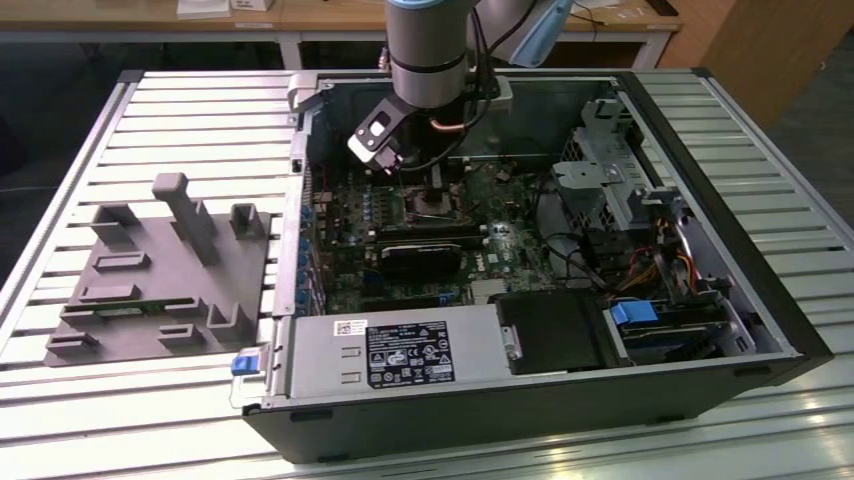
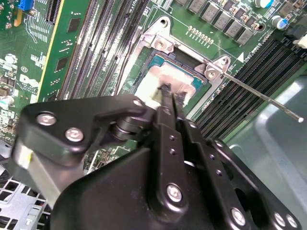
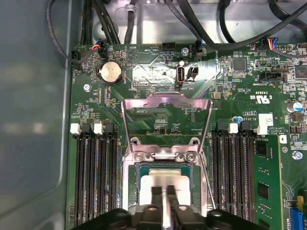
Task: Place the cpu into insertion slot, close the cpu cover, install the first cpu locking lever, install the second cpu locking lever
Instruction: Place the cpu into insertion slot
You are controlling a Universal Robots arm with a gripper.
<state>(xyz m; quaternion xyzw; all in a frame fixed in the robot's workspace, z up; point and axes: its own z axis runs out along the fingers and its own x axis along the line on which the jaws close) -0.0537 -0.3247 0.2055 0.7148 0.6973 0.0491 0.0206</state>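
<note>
In the first wrist view the gripper is cut off at its base. Its jaws stand nearly together, tips right over the cpu, whether touching is unclear. The cpu lies in the insertion slot, partly hidden by the fingers. Beyond the slot, the cpu cover stands open. A thin lever juts out beside the slot.

1. A computer case is laid open on the counter. A moulded fixture is set on the counter beside the case, at the exterior view's left.
2. A motherboard is seated in the case, with a power supply nearer the exterior camera.
3. The cpu is set in the insertion slot. The cpu cover is raised between the slot and a coin cell.
4. Memory slots are ranged on both sides of the insertion slot.
5. The hand is held just over the cpu.
</note>
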